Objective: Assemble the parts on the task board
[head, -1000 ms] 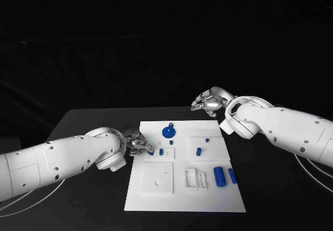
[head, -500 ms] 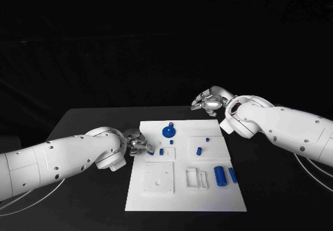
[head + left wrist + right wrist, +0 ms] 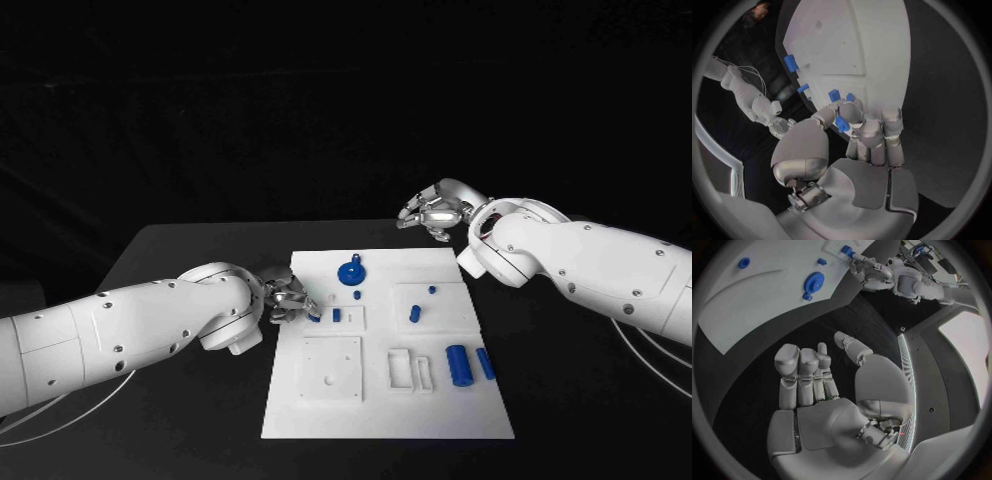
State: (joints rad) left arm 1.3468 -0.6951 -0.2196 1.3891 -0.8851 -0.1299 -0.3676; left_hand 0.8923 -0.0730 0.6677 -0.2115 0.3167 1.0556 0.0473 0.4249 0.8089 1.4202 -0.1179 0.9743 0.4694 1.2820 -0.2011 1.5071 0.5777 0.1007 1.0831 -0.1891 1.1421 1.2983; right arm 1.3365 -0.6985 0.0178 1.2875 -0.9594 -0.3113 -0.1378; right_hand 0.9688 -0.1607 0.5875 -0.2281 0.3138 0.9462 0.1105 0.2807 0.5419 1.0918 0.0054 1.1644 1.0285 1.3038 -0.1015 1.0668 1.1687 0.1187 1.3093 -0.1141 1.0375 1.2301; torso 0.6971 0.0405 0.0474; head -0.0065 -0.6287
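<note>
The white task board (image 3: 433,420) lies in the middle of the black table. My left hand (image 3: 289,301) is at the board's left edge and pinches a small blue part (image 3: 313,317) between thumb and finger; the left wrist view shows that part (image 3: 842,124) in the grip. Just beside it a blue peg (image 3: 336,315) stands in the board. A round blue part (image 3: 351,272) lies near the far edge, also seen from the right wrist (image 3: 812,281). My right hand (image 3: 437,213) hovers past the board's far right corner, fingers apart and holding nothing (image 3: 817,385).
Two blue cylinders (image 3: 457,365) (image 3: 483,363) lie on the board's right side, and small blue parts (image 3: 413,313) (image 3: 430,291) sit in a raised white block. White square and slotted fixtures (image 3: 329,368) occupy the near middle. Black table surrounds the board.
</note>
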